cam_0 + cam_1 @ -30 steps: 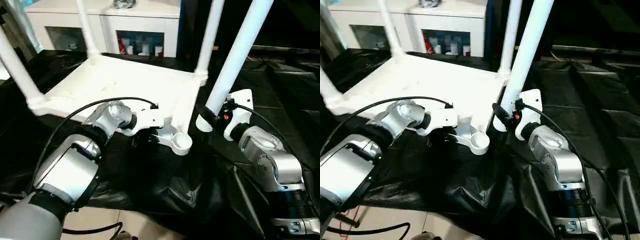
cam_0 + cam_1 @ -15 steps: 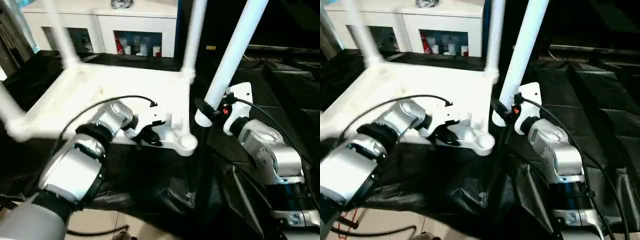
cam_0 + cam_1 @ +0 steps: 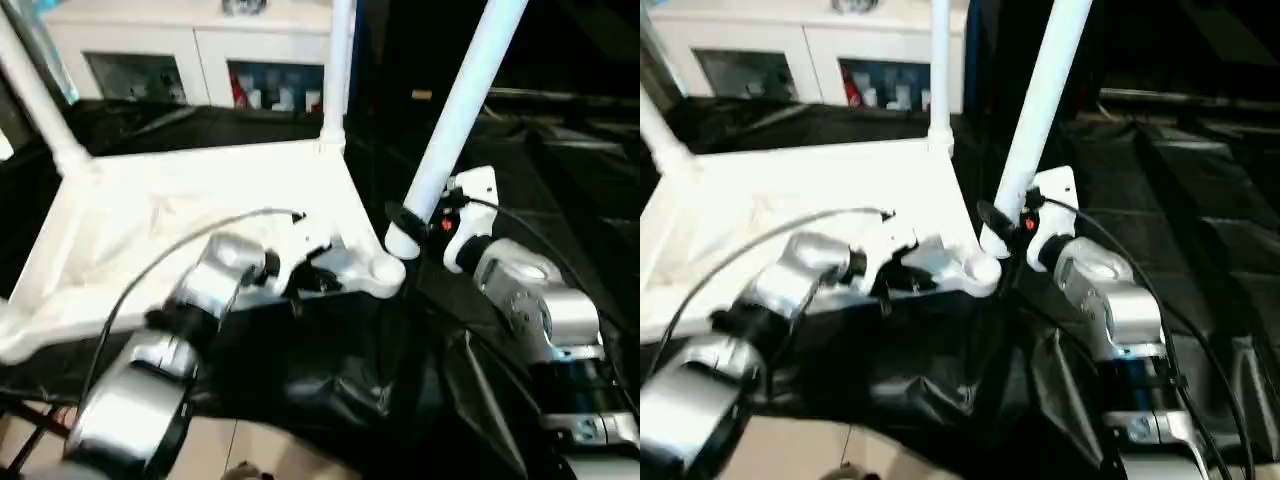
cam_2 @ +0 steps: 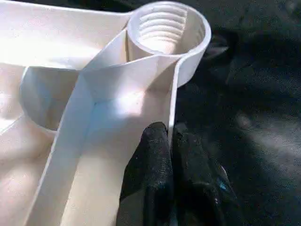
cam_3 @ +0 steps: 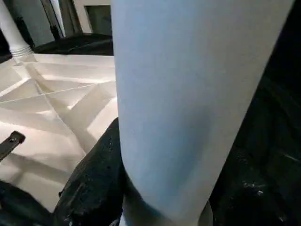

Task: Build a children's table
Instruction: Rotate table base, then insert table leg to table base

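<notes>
The left end effector (image 4: 171,155) pinches the upturned table top's (image 3: 180,215) rim beside the empty corner socket (image 4: 168,29); the right end effector (image 3: 408,222) holds the last leg (image 3: 455,115) just beside that socket. I'd centre it upright before twisting.

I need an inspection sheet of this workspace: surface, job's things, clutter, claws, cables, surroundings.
Surface: black sheet, wrinkled.
Job's things: table top upside down, ribbed underside up; near corner socket empty, threaded inside; loose leg tilted beside that corner; fitted legs stand in other corners.
Clutter: nothing seen.
Claws: left claw shut on the top's edge wall near the empty socket; right claw shut around the loose leg near its lower end.
Cables: black cables run along both arms.
Surroundings: white cabinet with glass doors behind.
</notes>
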`<state>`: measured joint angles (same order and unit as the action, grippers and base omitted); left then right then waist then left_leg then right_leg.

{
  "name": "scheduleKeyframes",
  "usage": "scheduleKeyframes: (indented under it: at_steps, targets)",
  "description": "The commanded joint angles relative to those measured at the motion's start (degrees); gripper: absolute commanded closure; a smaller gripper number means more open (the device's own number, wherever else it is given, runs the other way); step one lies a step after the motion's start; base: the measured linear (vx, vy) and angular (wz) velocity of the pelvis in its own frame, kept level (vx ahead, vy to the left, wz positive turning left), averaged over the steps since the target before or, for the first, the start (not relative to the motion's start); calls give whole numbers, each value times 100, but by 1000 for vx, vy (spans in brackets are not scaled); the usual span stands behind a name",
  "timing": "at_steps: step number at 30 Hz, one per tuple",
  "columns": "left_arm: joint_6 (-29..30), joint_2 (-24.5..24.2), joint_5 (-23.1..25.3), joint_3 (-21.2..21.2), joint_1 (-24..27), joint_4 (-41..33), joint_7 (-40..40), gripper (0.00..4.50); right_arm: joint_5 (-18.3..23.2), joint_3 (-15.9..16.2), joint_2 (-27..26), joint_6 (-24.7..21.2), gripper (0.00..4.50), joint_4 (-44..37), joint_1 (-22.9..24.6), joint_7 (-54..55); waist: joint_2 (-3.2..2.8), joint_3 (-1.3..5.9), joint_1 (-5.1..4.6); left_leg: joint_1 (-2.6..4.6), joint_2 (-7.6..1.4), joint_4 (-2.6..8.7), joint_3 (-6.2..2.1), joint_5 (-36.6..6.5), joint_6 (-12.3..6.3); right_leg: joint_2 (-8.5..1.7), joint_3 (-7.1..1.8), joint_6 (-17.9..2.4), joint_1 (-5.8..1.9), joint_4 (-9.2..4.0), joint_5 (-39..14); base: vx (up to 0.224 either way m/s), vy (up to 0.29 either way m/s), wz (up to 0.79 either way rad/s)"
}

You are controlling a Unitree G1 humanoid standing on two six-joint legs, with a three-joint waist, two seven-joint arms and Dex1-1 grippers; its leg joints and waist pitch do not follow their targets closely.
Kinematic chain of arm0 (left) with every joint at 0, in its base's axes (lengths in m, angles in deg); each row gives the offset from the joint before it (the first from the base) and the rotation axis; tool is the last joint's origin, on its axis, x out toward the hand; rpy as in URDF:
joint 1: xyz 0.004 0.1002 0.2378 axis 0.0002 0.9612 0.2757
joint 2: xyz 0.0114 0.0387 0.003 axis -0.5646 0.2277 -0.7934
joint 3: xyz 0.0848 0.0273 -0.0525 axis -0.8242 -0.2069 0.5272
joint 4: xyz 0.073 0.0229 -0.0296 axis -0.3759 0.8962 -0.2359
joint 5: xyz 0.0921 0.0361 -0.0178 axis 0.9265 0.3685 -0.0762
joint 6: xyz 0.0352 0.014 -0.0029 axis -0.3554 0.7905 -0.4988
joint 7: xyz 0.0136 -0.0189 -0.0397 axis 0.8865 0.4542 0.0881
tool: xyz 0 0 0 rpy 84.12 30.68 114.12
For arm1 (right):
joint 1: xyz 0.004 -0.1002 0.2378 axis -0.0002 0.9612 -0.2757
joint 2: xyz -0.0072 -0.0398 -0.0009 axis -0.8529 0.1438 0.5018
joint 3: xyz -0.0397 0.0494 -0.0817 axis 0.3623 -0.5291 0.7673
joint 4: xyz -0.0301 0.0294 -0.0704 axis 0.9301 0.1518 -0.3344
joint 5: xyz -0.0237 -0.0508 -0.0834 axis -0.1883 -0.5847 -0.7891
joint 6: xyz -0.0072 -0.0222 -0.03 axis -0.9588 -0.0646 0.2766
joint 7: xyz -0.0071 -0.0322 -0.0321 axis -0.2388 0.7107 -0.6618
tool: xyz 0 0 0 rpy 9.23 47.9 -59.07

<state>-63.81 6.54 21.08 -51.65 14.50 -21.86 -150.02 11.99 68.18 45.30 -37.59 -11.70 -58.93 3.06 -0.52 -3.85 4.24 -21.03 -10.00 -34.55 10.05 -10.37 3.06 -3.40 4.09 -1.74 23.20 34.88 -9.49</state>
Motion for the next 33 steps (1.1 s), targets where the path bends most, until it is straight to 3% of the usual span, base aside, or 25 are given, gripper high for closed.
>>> scheduleKeyframes:
  at_steps: [1, 4, 5, 6, 9, 11, 17, 32, 33]
  targets:
    - [489, 67, -281, 268, 180, -421, 254, 450, 52, -43, 14, -80, 259, 38, -131, -70, 114, 445, 18, 42, -301, 379, -92, -832, -308, -534, -292, -1024, -326, -469, -1728, 0, 0, 0]
    - [690, 66, -315, 263, 291, -725, 296, 450, 29, -21, 0, -55, 259, 89, -162, -93, 112, 445, 20, 32, -288, 373, -88, -806, -320, -534, -297, -1015, -326, -473, -1714, 0, 0, 0]
    - [610, 39, -259, 215, 298, -701, 304, 450, 19, -12, -6, -41, 259, 112, -174, -98, 136, 437, 22, 14, -259, 372, -85, -775, -339, -526, -294, -922, -332, -488, -1807, 0, 0, 0]
    - [181, -52, -100, 83, 317, -592, 298, 450, -13, 22, -13, -3, 259, 149, -188, -115, 134, 433, 14, 17, -256, 374, -88, -794, -340, -522, -292, -863, -325, -505, -1886, 0, 0, 0]
    - [-178, -97, -62, 31, 337, -534, 253, 450, -29, 43, -21, 17, 259, 169, -195, -122, 125, 428, -17, 19, -267, 389, -100, -871, -310, -512, -294, -802, -316, -508, -1918, 0, 0, 0]
    - [-196, -142, -55, 17, 339, -576, 213, 393, -29, 61, -35, 25, 259, 168, -190, -121, 93, 433, -23, 29, -272, 388, -101, -881, -279, -520, -301, -847, -316, -491, -1830, 0, 0, 0]
    - [-63, -235, -48, 45, 257, -511, 356, 347, -37, 86, -47, 44, 259, 76, -99, -171, 81, 433, -28, 37, -276, 390, -97, -900, -247, -515, -307, -967, -319, -473, -1637, 0, 0, 0]
    - [-212, -216, -328, 120, 324, -279, 142, 347, -150, 222, -47, 119, 259, 151, -150, -314, 114, 431, -18, 39, -280, 390, -92, -873, -254, -524, -310, -937, -312, -470, -1704, 0, 0, 0]
    - [-248, -214, -305, 89, 309, -232, 139, 364, -172, 252, -41, 134, 259, 171, -158, -345, 117, 432, -19, 40, -282, 392, -94, -883, -252, -526, -310, -945, -316, -468, -1687, 0, 0, 0]
